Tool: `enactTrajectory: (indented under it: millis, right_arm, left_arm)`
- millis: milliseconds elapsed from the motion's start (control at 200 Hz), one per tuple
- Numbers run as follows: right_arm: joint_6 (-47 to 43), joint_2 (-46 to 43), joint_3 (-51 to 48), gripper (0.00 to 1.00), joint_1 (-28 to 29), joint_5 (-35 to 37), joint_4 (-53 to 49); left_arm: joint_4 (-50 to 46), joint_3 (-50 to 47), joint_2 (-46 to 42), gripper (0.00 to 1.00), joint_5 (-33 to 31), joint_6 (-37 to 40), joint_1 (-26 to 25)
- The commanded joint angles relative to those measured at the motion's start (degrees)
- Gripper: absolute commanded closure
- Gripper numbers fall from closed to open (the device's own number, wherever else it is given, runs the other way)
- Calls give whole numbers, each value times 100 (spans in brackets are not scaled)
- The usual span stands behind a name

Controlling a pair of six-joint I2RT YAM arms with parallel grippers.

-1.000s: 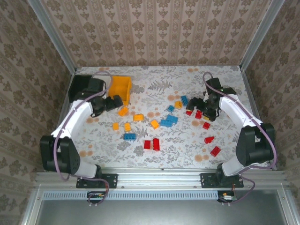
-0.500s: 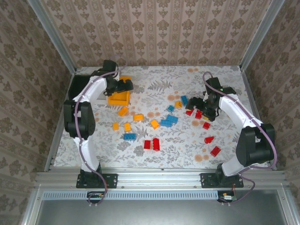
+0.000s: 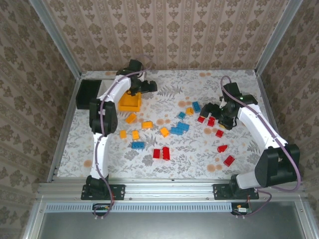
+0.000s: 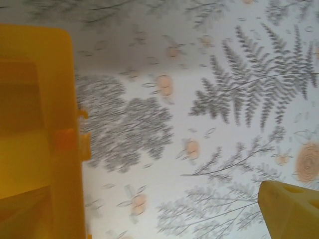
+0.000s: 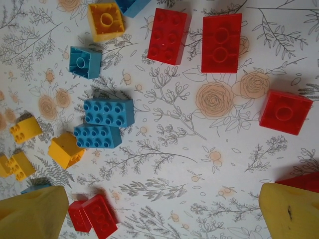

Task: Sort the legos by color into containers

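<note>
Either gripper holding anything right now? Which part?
Nothing held: right gripper open above loose bricks; left gripper open astride the orange bin's right wall.

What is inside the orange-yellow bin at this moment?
No brick can be made out inside the orange-yellow bin, though a yellow one would hardly stand out. The left arm covers its far part, and the left wrist view of its inside is blurred.
</note>
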Motion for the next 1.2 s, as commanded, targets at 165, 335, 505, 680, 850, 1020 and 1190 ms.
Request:
enactTrajectory:
  millis: [165, 335, 505, 680, 850, 1020, 1190]
  right_arm:
    - [226, -538, -464, 0, 13, 172, -173]
    - [267, -688, -637, 0, 9, 174, -140]
    - [208, -839, -700, 0, -7, 276, -260]
    - [113, -1032, -770, 0, -60, 364, -416]
    - [105, -1147, -893, 0, -114, 371, -467]
    - [153, -1193, -871, 0, -123, 374, -432]
    - [131, -1089, -699, 0, -158, 461, -626]
  left_arm:
    - [-247, 1196, 647, 4, 404, -770, -496]
    - [-54, 1810, 1113, 4, 568, -1407, -893]
    - [194, 2451, 1653, 4, 762, -2018, -1246]
    - [779, 2719, 1922, 3, 1032, -2547, -1478]
    - [1524, 2727, 1941, 3, 1412, -2934, -1560]
    - [1143, 2681, 1699, 2, 1359, -2724, -1500]
    - [419, 2373, 1148, 1, 1068, -2087, -1438]
